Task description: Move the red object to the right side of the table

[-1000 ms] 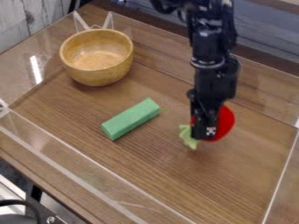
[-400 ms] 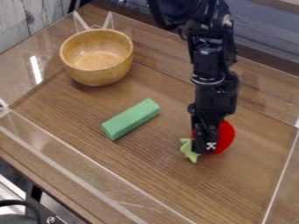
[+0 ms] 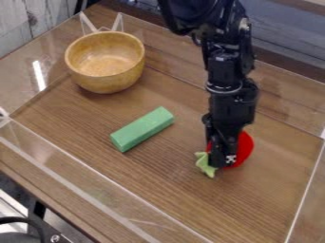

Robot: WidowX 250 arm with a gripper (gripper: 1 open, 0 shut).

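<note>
The gripper points almost straight down and is clamped on the red object, which sits directly under it and partly behind its fingers, so no gap to close is left between the two. The red object is held low, at or just above the surface, toward the right edge and roughly midway between the front and back edges; whether it rests on the wood cannot be told. Its long axis is seen to run from the red body at the back right to the green leaves at the front left, the leaves sticking out beside the gripper.

Judged from this, the coming move turns on carrying: the object is still held, so keeping the grip and moving it a little to the left and front would be called for.

Compared with the frame a second ago, the gripper and the red object are found in nearly the same place. The green block and the wooden bowl are unchanged.
</note>
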